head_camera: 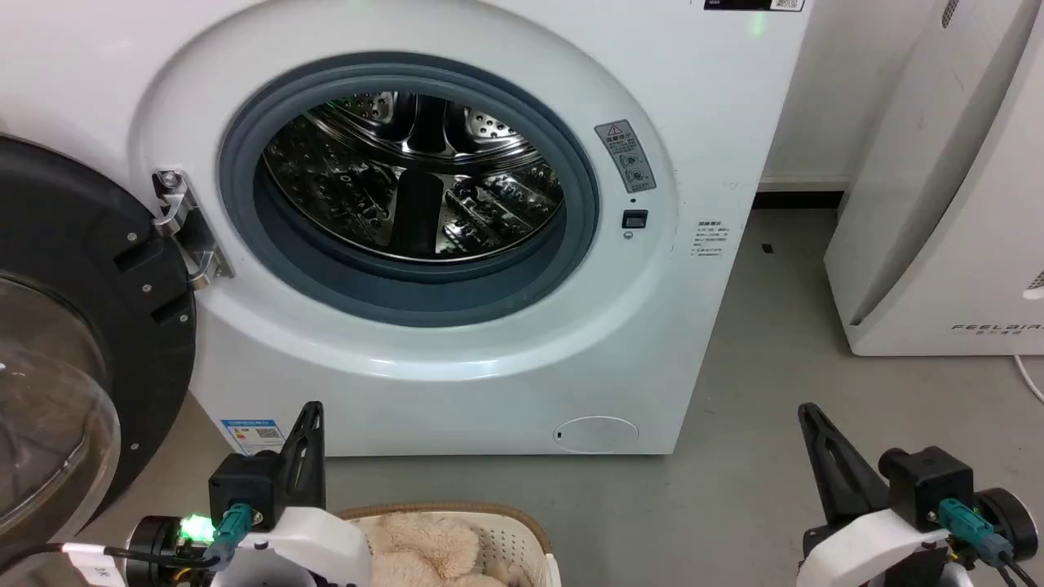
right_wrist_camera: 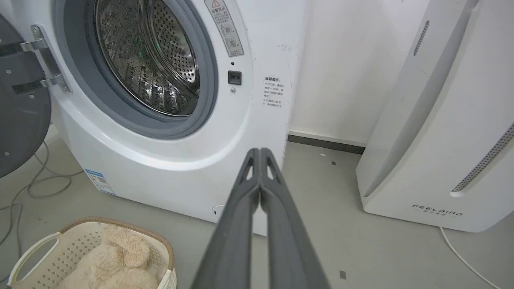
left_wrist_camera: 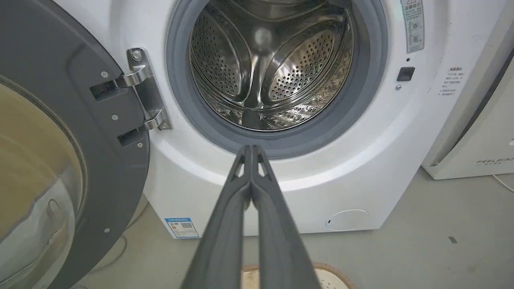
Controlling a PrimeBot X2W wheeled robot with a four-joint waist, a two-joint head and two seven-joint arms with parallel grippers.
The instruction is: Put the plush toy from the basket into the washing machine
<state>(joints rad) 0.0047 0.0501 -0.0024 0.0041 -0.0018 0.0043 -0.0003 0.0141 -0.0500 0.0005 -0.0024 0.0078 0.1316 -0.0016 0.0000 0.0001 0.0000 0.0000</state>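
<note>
The cream-beige plush toy point(head_camera: 424, 548) point(right_wrist_camera: 116, 261) lies inside the cream perforated basket point(head_camera: 522, 534) point(right_wrist_camera: 34, 251) point(left_wrist_camera: 335, 275) on the floor in front of the washing machine point(head_camera: 457, 391) point(left_wrist_camera: 361, 172) point(right_wrist_camera: 160, 168). Its black-framed glass door point(head_camera: 73, 359) point(left_wrist_camera: 60, 160) hangs open to the left, showing the grey ring and steel drum point(head_camera: 412, 175). My left gripper point(head_camera: 311, 412) point(left_wrist_camera: 251, 149) is shut and empty, raised just left of the basket. My right gripper point(head_camera: 807, 412) point(right_wrist_camera: 260, 151) is shut and empty, off to the right over bare floor.
A plain white appliance point(head_camera: 946, 204) point(right_wrist_camera: 437, 120) with grey lettering stands to the right of the washer, a white cord point(right_wrist_camera: 457, 253) trailing from it. Loose cables point(right_wrist_camera: 28, 188) lie on the grey floor under the open door. A gap of floor separates the two machines.
</note>
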